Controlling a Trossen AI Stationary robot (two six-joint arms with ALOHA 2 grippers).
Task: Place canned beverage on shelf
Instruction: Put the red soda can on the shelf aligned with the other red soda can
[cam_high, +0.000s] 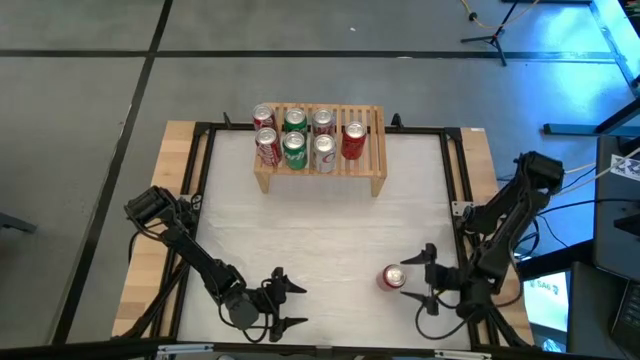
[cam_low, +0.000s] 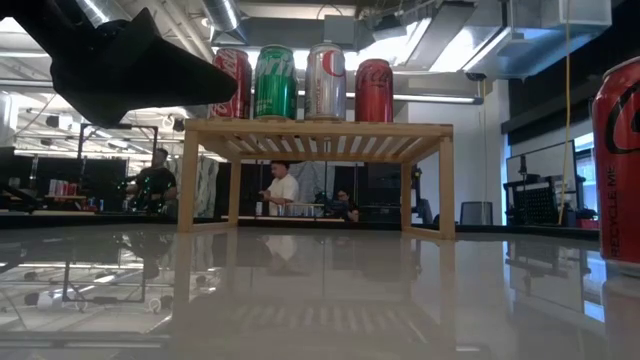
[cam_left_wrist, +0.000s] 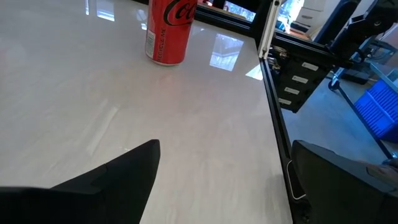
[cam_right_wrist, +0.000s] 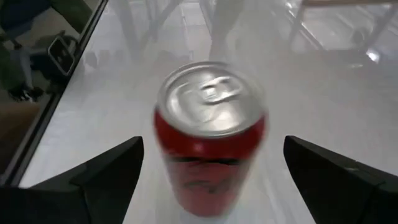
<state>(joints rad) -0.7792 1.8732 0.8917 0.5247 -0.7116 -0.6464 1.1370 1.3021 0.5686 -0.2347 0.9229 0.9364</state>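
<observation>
The upright red can (cam_right_wrist: 210, 134) stood straight ahead of the right gripper (cam_high: 427, 277), between its spread, empty jaws, untouched.

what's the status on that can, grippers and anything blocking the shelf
Right gripper open, fingers either side of red cola can, not gripping. Left gripper open, idle near front edge. Shelf holds seven cans; path clear.

Ceiling light glared off the glossy table (cam_left_wrist: 205, 112); the red can (cam_right_wrist: 210, 134) was blurred; the background stayed bright.
</observation>
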